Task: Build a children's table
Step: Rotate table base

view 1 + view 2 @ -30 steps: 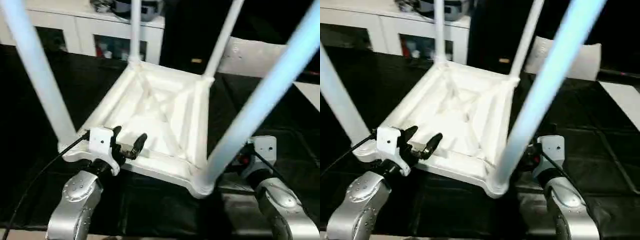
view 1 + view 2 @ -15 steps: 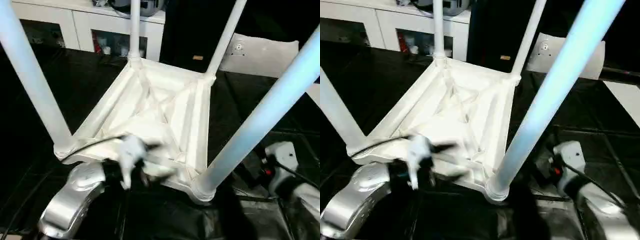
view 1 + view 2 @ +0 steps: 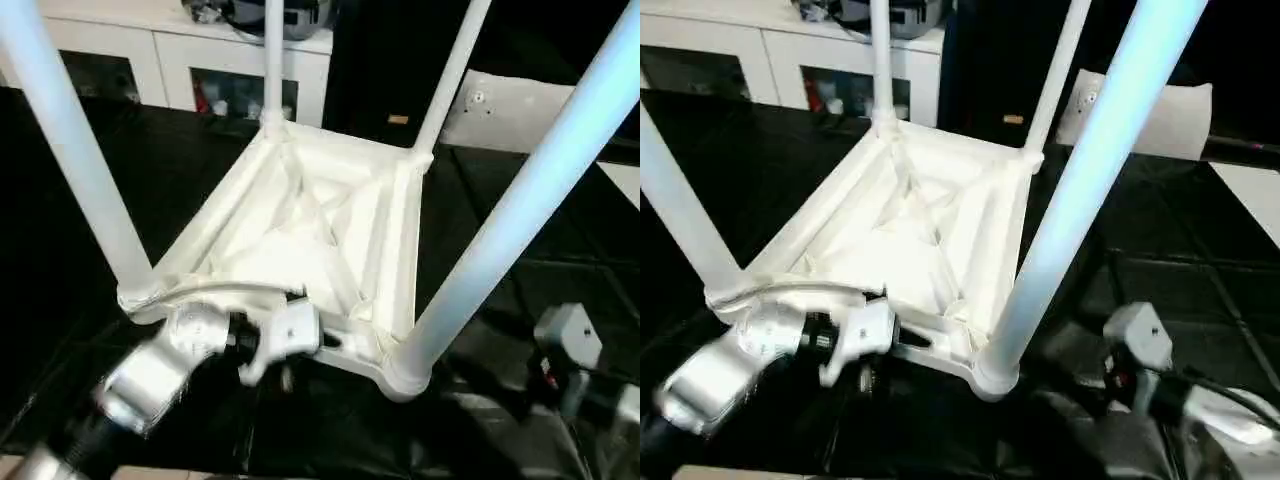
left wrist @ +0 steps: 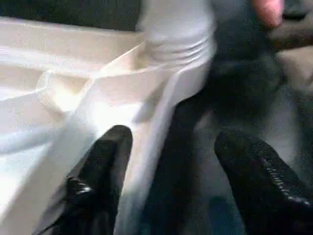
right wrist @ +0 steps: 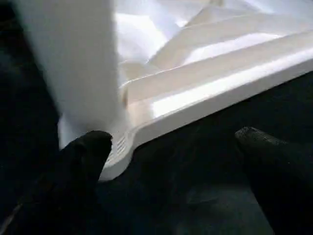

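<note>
Since a second ago both arms have swung: the left pincer (image 4: 166, 161), which hovered over the near rim with its fingers pointing inward, now lies turned along the near edge of the tabletop (image 3: 320, 215), and the right pincer (image 5: 176, 166) has drawn back and farther out to the right of the near right corner. Upside down on the black surface (image 3: 480, 210), the children's table shows its X-ribbed underside, with all four legs (image 3: 75, 150) standing up from the corner sockets. Seen from the left wrist, the two black fingers (image 4: 105, 161) stand apart on either side of the tabletop's rim, one over the white inside, the other over the dark cloth outside; they are not pressed against it as far as can be told. Seen from the right wrist, the right pincer gapes wide with nothing between its fingers, facing the near right corner socket (image 5: 115, 147) and the foot of the leg set in it. White cupboards (image 3: 170, 60) and a white block (image 3: 510, 110) lie beyond the far edge.
</note>
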Tool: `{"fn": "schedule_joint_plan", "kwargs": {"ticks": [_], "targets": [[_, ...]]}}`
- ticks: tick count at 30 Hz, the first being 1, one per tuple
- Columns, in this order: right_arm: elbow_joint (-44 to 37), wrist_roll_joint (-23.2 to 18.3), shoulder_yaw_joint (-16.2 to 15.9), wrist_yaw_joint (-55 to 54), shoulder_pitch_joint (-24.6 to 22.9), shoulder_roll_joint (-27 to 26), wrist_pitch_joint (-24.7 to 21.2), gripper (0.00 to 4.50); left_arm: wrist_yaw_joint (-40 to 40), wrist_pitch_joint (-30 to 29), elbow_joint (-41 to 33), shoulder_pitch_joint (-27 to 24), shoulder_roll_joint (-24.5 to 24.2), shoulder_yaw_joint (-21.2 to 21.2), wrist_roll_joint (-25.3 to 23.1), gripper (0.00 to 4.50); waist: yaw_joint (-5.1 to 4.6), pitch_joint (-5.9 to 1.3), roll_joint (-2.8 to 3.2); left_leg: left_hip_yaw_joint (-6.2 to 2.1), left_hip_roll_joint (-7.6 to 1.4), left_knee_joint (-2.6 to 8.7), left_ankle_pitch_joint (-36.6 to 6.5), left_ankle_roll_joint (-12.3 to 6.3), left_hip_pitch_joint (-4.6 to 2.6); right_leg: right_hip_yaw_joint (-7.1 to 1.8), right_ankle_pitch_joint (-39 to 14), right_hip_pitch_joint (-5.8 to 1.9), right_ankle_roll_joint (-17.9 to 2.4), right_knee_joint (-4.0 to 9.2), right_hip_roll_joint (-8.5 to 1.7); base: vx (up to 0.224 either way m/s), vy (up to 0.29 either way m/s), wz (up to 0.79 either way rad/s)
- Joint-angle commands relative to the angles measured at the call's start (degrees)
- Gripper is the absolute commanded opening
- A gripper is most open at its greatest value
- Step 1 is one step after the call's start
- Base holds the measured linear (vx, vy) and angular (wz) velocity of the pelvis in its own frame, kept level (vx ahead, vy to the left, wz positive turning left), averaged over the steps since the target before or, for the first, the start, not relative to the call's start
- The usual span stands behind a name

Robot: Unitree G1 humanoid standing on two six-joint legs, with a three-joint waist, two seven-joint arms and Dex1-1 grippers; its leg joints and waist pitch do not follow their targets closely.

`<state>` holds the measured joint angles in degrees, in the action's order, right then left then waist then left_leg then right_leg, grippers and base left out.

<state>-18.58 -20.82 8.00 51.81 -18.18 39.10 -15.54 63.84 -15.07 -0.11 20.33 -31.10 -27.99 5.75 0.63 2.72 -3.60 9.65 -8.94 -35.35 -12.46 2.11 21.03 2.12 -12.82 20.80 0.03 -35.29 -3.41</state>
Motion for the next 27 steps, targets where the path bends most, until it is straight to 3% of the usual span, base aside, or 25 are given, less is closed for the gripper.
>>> {"fn": "schedule_joint_plan", "kwargs": {"ticks": [1,4,6,7,9,10,16,27], "targets": [[-1.3,-0.7,1.0,2.1,-0.7,1.3,0.4,4.5,0.6,0.5,0.6,1.0,0.2,-0.6,-0.5,2.87,0.41,-2.23,0.16,-1.89,-4.78,5.21,-13.2,-2.07,-0.65,-3.03,-12.8,-1.34,-11.2,4.83,-5.5,0.0,0.0,0.0],[-2.3,-1.3,2.6,5.7,-3.8,4.3,0.3,4.5,1.1,1.7,3.7,3.3,1.1,-0.8,-1.1,2.71,0.56,-2.28,0.24,-1.87,-4.86,5.13,-11.4,-3.35,-0.54,-2.94,-10.1,-1.39,-12.2,4.61,-5.52,0.0,0.0,0.0],[-2.6,-1.5,3.0,6.7,-4.9,5.4,0.3,4.5,2.2,2.2,5.4,4.3,1.5,-1.1,-1.3,2.38,0.72,-2.4,0.19,-1.89,-4.88,5.07,-10.7,-4.02,-0.48,-2.83,-9.2,-1.52,-12.9,4.53,-5.54,0.0,0.0,0.0],[-2.9,-1.8,3.1,7.0,-5.2,5.9,0.2,4.5,3.5,2.2,6.5,5.2,1.4,-1.9,-1.9,2.33,0.76,-2.41,0.69,-1.93,-4.89,5.08,-10.7,-4.07,-0.58,-2.8,-8.9,-1.42,-13.3,4.46,-5.59,0.0,0.0,0.0],[-3.0,-1.9,3.2,7.0,-5.2,6.0,0.2,4.5,3.9,2.2,6.9,5.4,1.4,-2.2,-2.2,2.17,0.62,-2.37,0.42,-1.94,-4.98,5.18,-11.2,-4.01,-0.62,-2.77,-9.0,-1.4,-13.6,4.51,-5.52,0.0,0.0,0.0],[-3.2,-2.1,3.1,7.2,-5.2,6.2,0.2,4.5,4.8,2.3,7.8,6.1,1.5,-2.6,-2.3,2.17,0.66,-2.34,0.68,-1.89,-4.92,5.15,-11.7,-3.93,-0.63,-2.79,-9.6,-1.39,-13.8,4.56,-5.58,0.0,0.0,0.0],[-3.6,-2.2,2.6,7.1,-4.8,6.1,0.1,4.5,6.9,2.1,8.6,7.0,1.4,-3.2,-2.4,1.52,1.08,-2.25,0.68,-1.84,-5.02,5.21,-12.3,-3.46,-0.77,-2.83,-11.6,-1.3,-13.7,4.73,-5.66,0.0,0.0,0.0],[-3.5,-2.0,1.0,7.5,-3.8,5.9,0.2,4.5,6.5,5.0,12.9,8.9,3.0,-4.3,-5.8,0.58,1.4,-2.44,0.6,-1.86,-5.1,5.12,-10.3,-4.08,-0.66,-2.77,-8.2,-1.48,-14.1,4.38,-5.77,0.0,0.0,0.0]]}}
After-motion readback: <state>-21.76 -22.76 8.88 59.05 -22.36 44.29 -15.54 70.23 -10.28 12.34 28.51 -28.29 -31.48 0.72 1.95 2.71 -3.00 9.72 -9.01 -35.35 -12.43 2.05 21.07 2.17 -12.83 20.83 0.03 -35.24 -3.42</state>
